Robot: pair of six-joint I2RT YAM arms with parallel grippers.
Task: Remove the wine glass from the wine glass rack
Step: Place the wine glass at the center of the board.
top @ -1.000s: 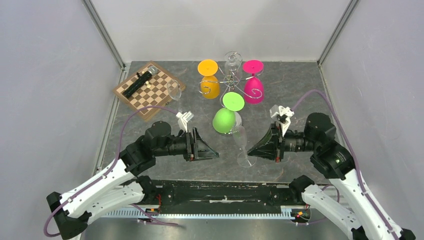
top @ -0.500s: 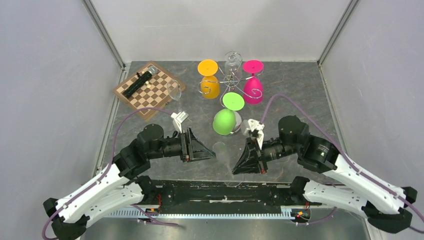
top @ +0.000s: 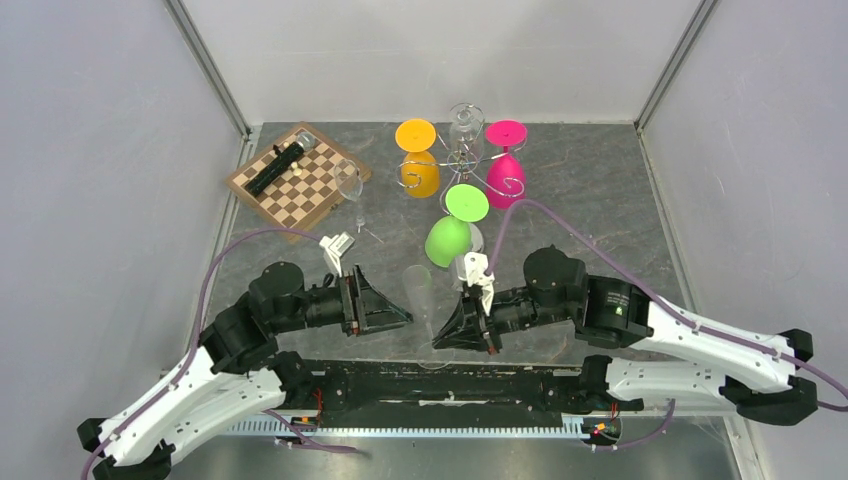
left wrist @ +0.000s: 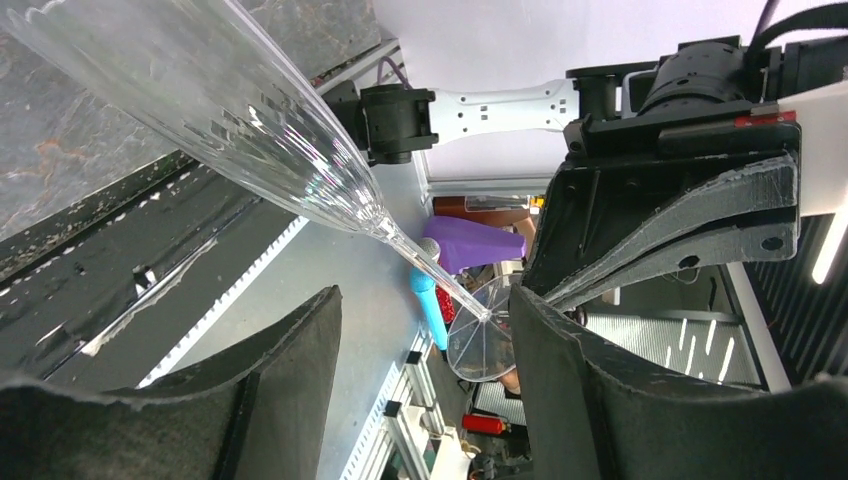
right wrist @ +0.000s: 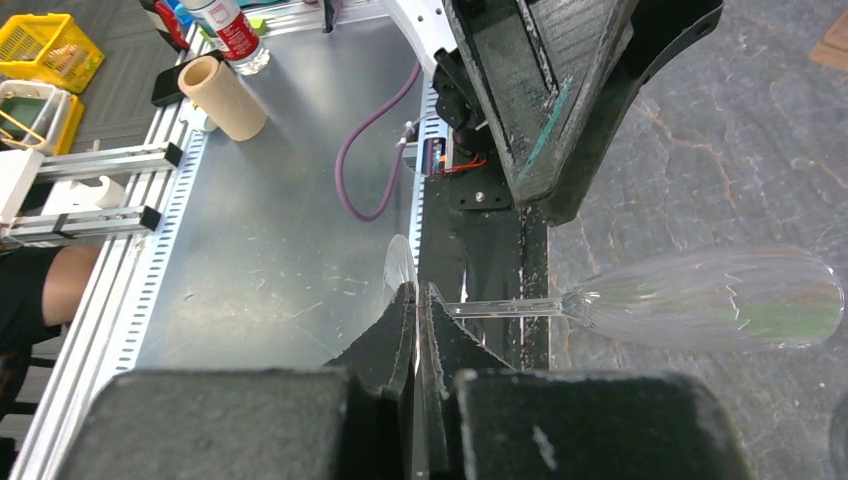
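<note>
The dark marbled bench (top: 600,170) carries a chessboard (top: 298,180) at its far left. The wine glass rack (top: 462,160) stands at far centre, with orange, pink and green glasses hanging foot-up from its arms. By the near edge the two pincers face each other. The right pincer (right wrist: 415,298) is clamped tight on the stem of a clear wine glass (top: 418,285), right by its foot. That glass is off the rack, tilted between them. The left pincer (left wrist: 425,310) stands wide apart, gripping nothing.

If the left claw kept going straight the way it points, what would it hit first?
Likely the clear wine glass, whose stem crosses just ahead of the left gripper; depth is uncertain.
</note>
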